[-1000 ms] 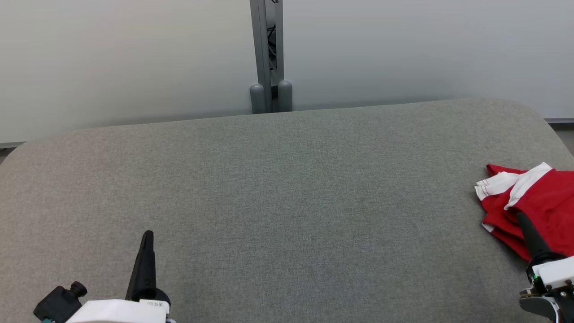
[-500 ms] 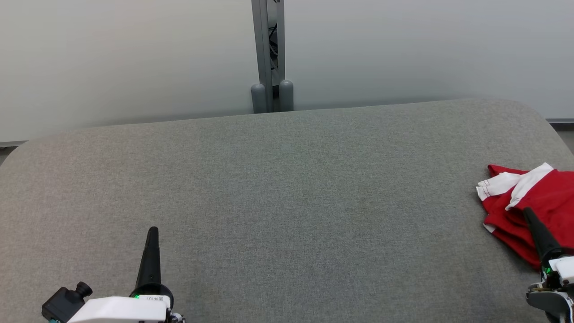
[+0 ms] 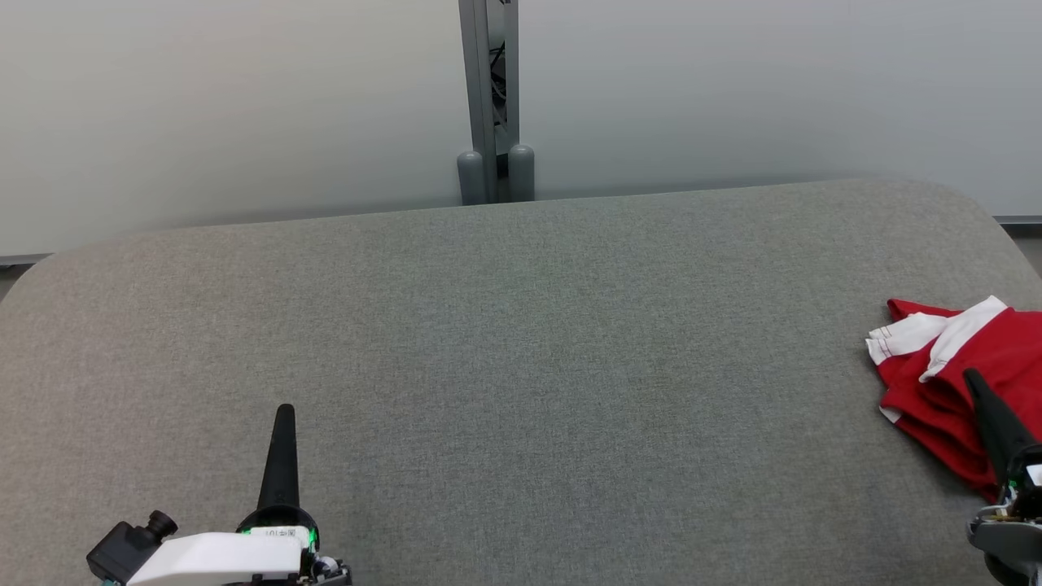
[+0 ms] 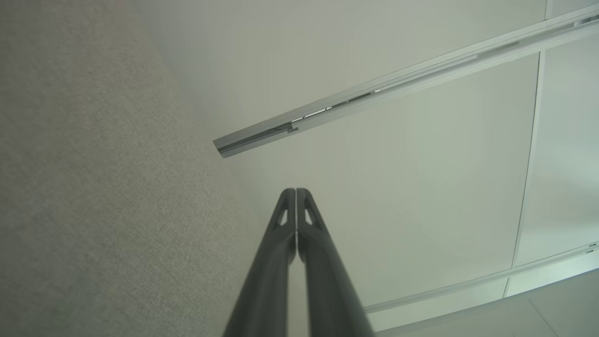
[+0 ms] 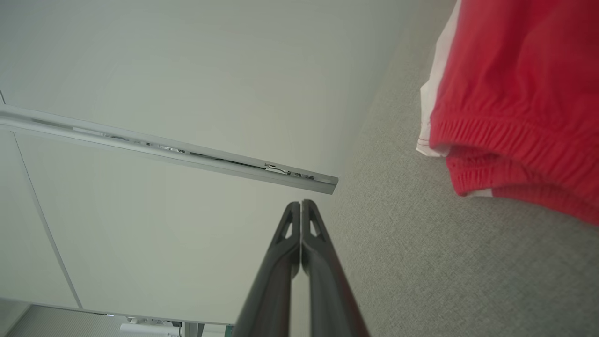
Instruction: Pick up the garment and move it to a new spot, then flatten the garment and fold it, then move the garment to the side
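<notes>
The garment [image 3: 965, 382] is red with white trim and lies bunched at the right edge of the grey padded table [image 3: 521, 342]. In the right wrist view the garment [image 5: 519, 98] shows an elastic waistband and fills the upper right. My right gripper [image 3: 973, 378] is shut with its tip over the garment's near side, holding nothing; its closed fingertips [image 5: 300, 206] point past the cloth toward the wall. My left gripper [image 3: 285, 411] is shut and empty above the table's near left part, and its fingertips [image 4: 295, 193] also meet.
A grey metal post [image 3: 488, 98] with two rounded feet stands behind the table's far edge against a pale wall [image 3: 244, 106]. The table's corners are rounded. A strip of floor [image 3: 1022, 236] shows at the far right.
Both grippers have shifted to the right, the right one sliding toward the picture's edge over the garment. The garment has not moved.
</notes>
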`<state>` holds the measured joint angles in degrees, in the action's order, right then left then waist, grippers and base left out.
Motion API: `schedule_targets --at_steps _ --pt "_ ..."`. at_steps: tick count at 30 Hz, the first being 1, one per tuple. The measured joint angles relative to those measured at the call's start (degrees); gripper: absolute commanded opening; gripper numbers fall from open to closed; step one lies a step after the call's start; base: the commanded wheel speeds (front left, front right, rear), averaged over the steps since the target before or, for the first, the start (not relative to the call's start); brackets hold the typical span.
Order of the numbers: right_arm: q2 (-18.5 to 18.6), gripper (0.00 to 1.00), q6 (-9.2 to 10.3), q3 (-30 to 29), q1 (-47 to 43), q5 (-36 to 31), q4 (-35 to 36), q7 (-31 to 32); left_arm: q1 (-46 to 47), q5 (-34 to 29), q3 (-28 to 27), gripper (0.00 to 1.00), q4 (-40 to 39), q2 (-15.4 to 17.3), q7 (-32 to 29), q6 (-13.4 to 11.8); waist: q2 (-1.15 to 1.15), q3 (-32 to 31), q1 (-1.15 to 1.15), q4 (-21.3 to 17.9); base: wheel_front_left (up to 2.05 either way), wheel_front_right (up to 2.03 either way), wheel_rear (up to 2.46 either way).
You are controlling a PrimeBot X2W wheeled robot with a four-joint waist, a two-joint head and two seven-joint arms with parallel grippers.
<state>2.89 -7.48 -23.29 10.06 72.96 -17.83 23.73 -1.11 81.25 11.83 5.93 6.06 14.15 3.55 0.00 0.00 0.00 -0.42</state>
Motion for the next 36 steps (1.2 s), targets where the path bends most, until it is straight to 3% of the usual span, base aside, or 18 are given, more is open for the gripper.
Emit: schedule_targets --at_steps 36 --pt "0.6 0.0 -0.01 -4.4 2.4 14.7 -2.8 6.3 1.5 11.8 0.3 0.0 1.3 -3.4 0.8 3.5 0.0 0.1 0.0 0.4 0.0 0.0 0.0"
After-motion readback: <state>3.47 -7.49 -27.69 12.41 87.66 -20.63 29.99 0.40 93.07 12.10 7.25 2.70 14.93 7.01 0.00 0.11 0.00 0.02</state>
